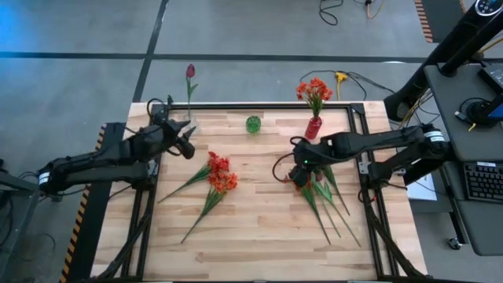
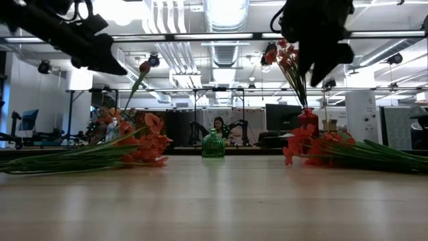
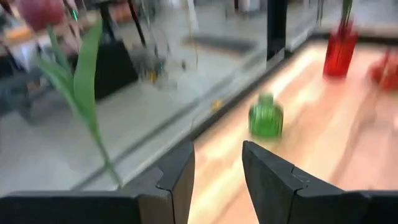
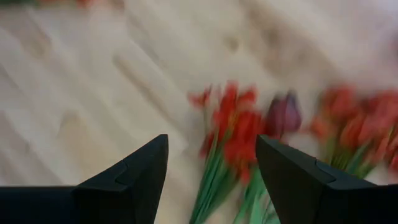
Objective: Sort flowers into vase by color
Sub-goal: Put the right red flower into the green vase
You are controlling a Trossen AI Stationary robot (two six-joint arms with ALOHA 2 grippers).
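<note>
A maroon tulip (image 1: 190, 71) stands in a clear vase (image 1: 189, 123) at the table's far left. Orange blooms (image 1: 314, 89) stand in a red vase (image 1: 313, 126) at the far right, and a small green vase (image 1: 253, 123) sits between them. Loose orange and red flowers (image 1: 219, 174) lie left of the table's middle. A second heap (image 1: 318, 191) with red blooms (image 4: 233, 127) and a maroon tulip (image 4: 283, 114) lies on the right. My left gripper (image 1: 187, 146) hovers open just near of the clear vase. My right gripper (image 4: 211, 168) hangs open above the right heap's blooms.
A black frame rail (image 1: 267, 105) runs along the table's far edge, and side rails flank the wooden top. Bare wood lies between the two heaps and along the near edge. In the low view a person (image 2: 218, 125) sits far behind the table.
</note>
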